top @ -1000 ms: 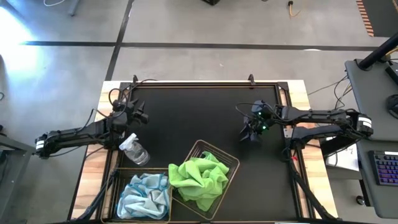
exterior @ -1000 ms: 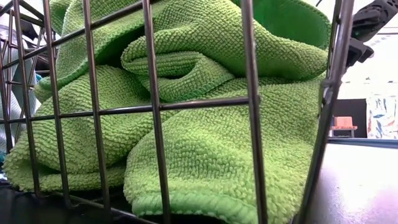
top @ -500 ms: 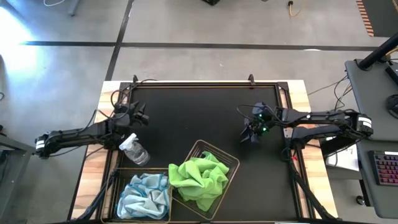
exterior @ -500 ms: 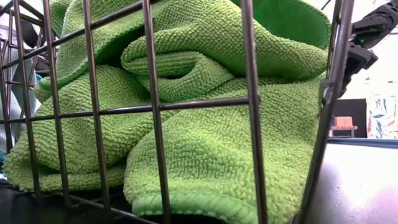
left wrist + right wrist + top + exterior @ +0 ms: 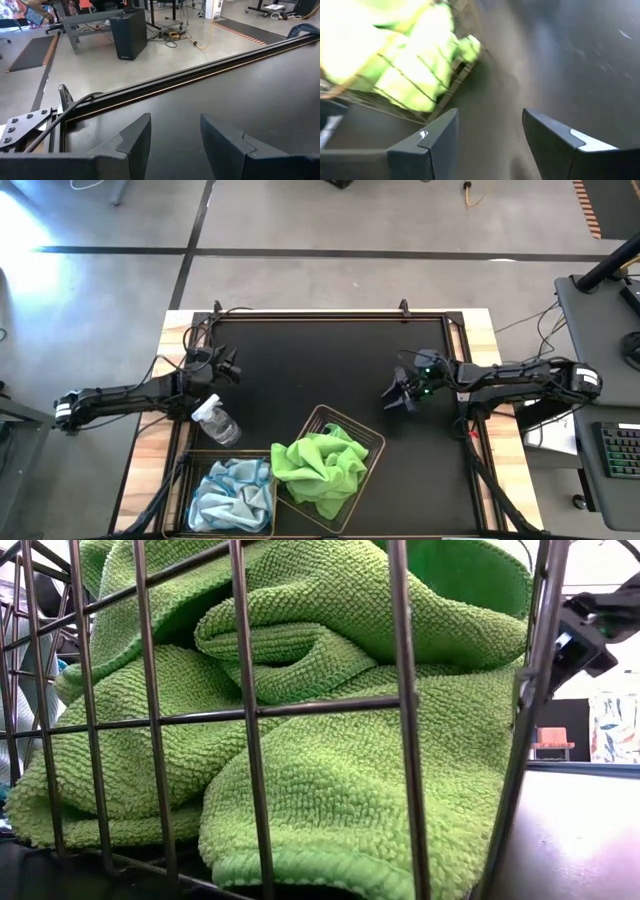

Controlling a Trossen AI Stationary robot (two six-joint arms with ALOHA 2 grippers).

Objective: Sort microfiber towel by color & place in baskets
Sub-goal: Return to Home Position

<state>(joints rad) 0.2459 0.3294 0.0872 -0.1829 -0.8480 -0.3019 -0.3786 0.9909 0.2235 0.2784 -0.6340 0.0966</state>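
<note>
The green towels (image 5: 318,470) are heaped in the right basket (image 5: 374,442), which is set askew on the black mat (image 5: 320,355). The blue towels (image 5: 232,492) lie in the left basket (image 5: 225,452) at the near edge of the tabletop (image 5: 500,450). Both claws are released and empty. The left claw (image 5: 228,367) is held over the mat's left side, and the right claw (image 5: 392,397) near the right basket's far corner. Two risks are judged likely. The spray bottle (image 5: 216,420) lies just beside the left arm and could be knocked over if that arm is drawn back low. The right basket's rim could be caught by a low sweep of the right claw, and the overhanging green heap spilled.
</note>
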